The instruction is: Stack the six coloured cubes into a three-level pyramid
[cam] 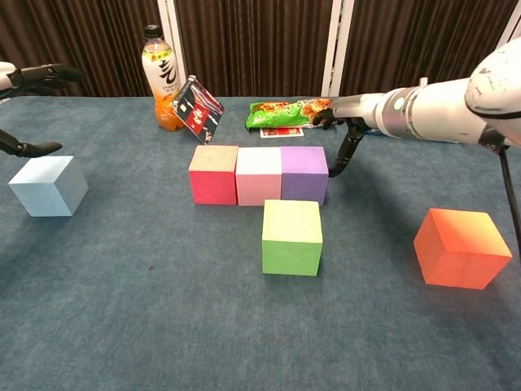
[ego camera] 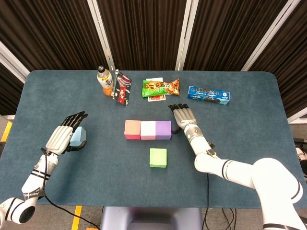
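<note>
Blue table: purple cube (ego camera: 163, 129) just beside empty, spread right hand (ego camera: 184, 117) (fingers apart).

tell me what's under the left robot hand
A light blue cube sits on the table below the left robot hand. In the head view the hand covers only a little of it, so most of it shows; the chest view shows the cube whole, with the fingers apart above it, not gripping.

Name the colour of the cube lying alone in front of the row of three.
Light green. The cube shows best in the chest view, just in front of the row.
</note>
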Robot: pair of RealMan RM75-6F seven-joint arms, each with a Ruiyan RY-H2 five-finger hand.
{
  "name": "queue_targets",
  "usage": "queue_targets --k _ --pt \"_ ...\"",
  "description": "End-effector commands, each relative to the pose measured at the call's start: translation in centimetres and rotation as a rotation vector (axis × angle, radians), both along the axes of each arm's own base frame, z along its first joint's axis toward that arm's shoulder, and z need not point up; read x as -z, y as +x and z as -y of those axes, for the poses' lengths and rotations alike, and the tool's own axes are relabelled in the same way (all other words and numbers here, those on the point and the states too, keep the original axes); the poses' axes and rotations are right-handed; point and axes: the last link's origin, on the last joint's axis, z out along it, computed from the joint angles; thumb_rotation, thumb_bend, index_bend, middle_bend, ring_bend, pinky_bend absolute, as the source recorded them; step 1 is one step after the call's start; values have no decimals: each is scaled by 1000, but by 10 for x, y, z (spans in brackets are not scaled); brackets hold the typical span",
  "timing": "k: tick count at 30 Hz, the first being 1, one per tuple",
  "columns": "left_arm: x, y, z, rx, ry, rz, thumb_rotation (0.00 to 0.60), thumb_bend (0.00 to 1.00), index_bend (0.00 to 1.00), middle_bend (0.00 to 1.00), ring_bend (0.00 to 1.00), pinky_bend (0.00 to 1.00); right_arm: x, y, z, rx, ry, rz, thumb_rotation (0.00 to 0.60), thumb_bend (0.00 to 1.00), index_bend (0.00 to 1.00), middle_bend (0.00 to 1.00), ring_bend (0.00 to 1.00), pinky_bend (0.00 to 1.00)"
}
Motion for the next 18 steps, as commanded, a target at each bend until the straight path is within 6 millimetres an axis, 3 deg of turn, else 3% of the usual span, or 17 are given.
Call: queue_targets --k 1,13,18 --pt "0 0 0 0 2 0 600 344 0 0 0 74 1 2 -1 -5 3 3 600 271 81 168 28 106" --pt "1 0 -1 5 -4 -1 600 344 0 0 0 74 6 8 -3 -11 11 7 600 272 82 168 28 106" --pt "1 3 -5 21 -11 -20 600 343 0 0 0 74 -4 2 -6 -10 4 3 600 272 82 168 28 106"
